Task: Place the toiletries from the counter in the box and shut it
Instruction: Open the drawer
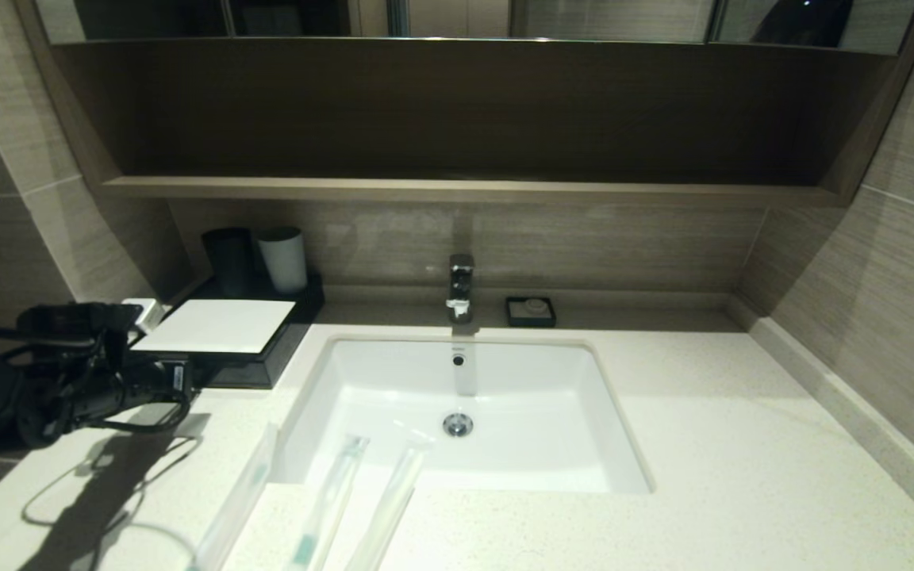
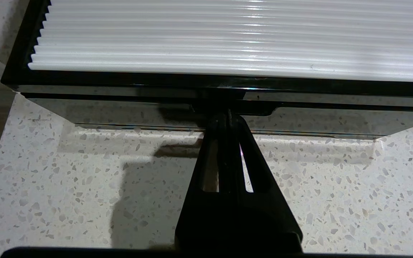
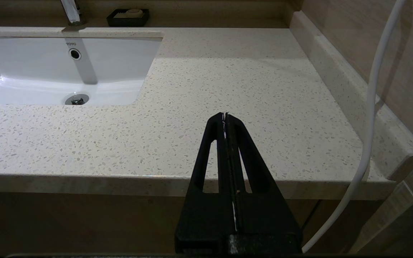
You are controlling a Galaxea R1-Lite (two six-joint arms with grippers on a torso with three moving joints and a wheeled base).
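The box [image 1: 255, 366] is low and black with a white top panel [image 1: 215, 325]; it stands at the counter's [image 1: 703, 444] back left, drawer pushed in. My left gripper [image 1: 181, 379] is shut, its tips at the notch pull [image 2: 260, 109] in the box's front [image 2: 120, 113], just under the ribbed white top [image 2: 228, 36]; nothing shows between the fingers [image 2: 224, 122]. Three toiletries packets lie at the counter's front edge: one [image 1: 239, 500] at the left, a toothbrush with teal marks [image 1: 330, 500] and another [image 1: 393, 500] reaching over the sink rim. My right gripper [image 3: 225, 115] is shut and empty, before the counter's front right edge.
A white sink [image 1: 505, 444] with a faucet [image 1: 461, 285] fills the middle. A dark cup [image 1: 227, 258] and a white cup [image 1: 284, 258] stand behind the box. A small black soap dish [image 1: 530, 311] sits at the back. A white cable [image 3: 371, 107] hangs by the right wall.
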